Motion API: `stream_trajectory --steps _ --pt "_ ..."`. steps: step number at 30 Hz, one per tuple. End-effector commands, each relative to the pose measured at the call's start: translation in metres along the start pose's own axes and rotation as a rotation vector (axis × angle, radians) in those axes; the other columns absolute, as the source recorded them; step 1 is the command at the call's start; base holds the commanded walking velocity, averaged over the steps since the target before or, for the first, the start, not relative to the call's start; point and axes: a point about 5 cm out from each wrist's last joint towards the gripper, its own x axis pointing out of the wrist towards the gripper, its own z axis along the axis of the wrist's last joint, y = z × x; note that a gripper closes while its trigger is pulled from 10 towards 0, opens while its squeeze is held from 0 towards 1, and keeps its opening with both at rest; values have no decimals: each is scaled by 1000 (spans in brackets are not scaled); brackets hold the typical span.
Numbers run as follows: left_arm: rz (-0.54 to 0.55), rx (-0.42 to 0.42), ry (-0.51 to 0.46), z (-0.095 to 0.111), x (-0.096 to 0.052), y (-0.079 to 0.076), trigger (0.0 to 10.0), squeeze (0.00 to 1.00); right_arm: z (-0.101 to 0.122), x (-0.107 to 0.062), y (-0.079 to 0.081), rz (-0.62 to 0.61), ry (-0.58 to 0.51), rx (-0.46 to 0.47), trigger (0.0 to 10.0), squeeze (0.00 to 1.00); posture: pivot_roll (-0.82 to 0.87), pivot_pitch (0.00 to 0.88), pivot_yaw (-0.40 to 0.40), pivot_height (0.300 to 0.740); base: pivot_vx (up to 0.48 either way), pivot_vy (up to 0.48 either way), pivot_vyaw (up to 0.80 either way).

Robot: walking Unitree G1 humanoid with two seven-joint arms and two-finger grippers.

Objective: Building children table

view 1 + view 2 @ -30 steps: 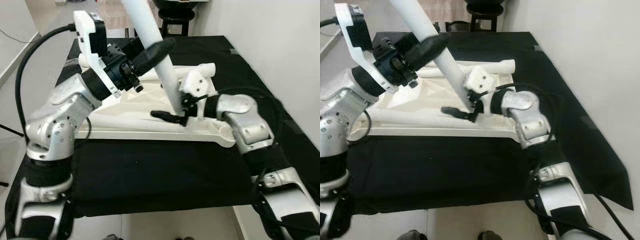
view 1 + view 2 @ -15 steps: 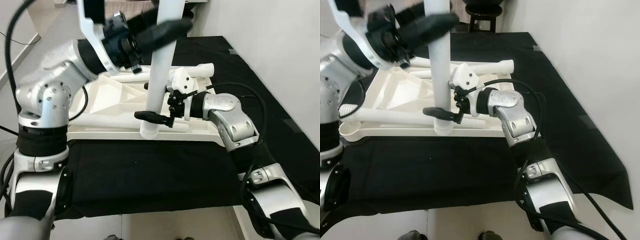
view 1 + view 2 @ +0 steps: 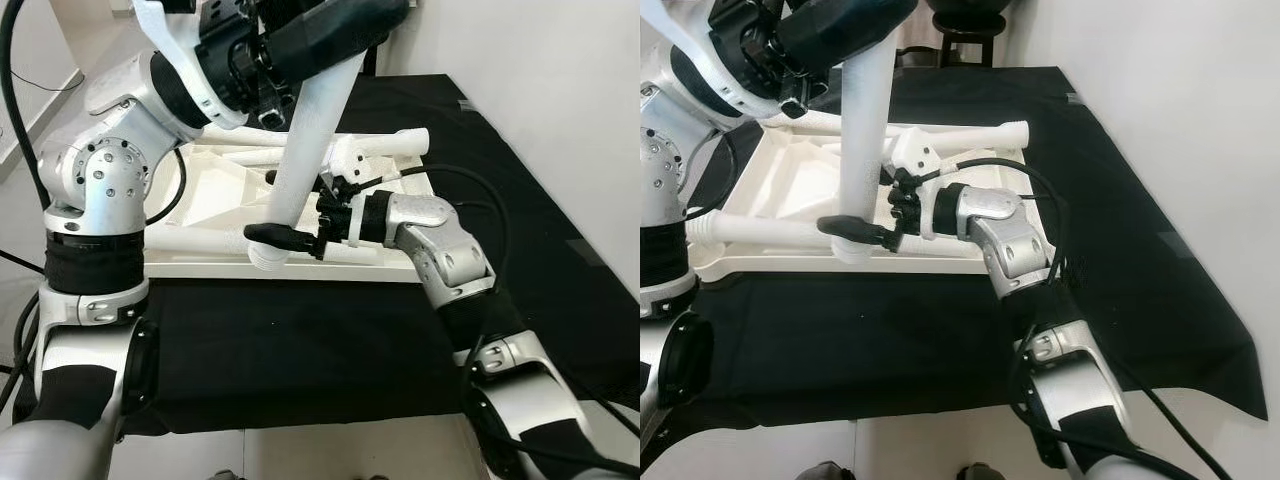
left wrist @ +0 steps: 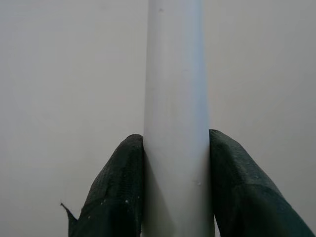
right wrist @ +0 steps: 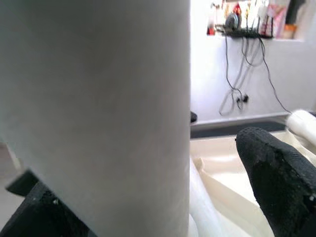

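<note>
- Your left pincer (image 3: 335, 30) is up high and squeezes the white table leg (image 3: 300, 165) near its top. In the left wrist view, both black fingers (image 4: 116, 192) press on the leg's two sides.
- Your right pincer (image 3: 285, 238) is down low at the bottom end of the same leg. One black finger lies across the front of the leg. In the right wrist view the other finger (image 5: 279, 182) sits a bit away from the leg, so this pincer looks partly open, more like a guide than a tight hold.
- The leg leans a little, with its top tipped toward the right. Its bottom end is held in the air above the front edge of the white table top (image 3: 215, 195).
- The table top lies upside down on the desk, on a black cloth (image 3: 300, 350). Another white leg (image 3: 385, 145) lies across its far side.
- You look to be at the step of fitting this leg into its place on the table top. I cannot see the hole or socket, because the leg and the right pincer hide it.
- Next, you probably need to stand the leg up straight over its spot, keep the bottom steady with the right pincer, and push or turn it in with the left one.
</note>
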Motion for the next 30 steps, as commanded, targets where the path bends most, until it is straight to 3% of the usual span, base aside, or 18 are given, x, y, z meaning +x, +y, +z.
stream_trajectory --steps 1,8,11,17,18,19,20,30 --pt "-31 -37 -29 -3 4 -2 0 0 8 3 6 31 -57 0 10000 0 -25 22 -19 740 0 0 0" --pt "-20 -34 -48 -3 2 0 0 0 7 10 15 72 -84 28 10000 0 -22 26 -20 740 0 0 0" --pt "3 -40 -80 -2 0 3 0 0 8 22 23 100 -140 44 10000 0 -15 33 -15 740 0 0 0" --pt "32 -40 -110 0 -3 6 0 0 14 26 27 132 -205 64 10000 0 -8 39 -14 740 0 0 0" --pt "43 -41 -120 0 -4 7 0 0 15 27 29 143 -217 69 2824 0 -8 39 -15 740 0 0 0" --pt "53 -42 -130 1 -5 7 0 0 16 28 31 154 -223 71 2824 0 -8 39 -15 740 0 0 0" --pt "64 -42 -144 2 -5 8 0 0 15 29 34 173 -227 67 0 0 -4 43 -17 740 0 0 0" --pt "122 -39 -209 9 -14 16 0 0 7 34 40 194 -182 28 0 0 -1 45 -18 740 0 0 0"
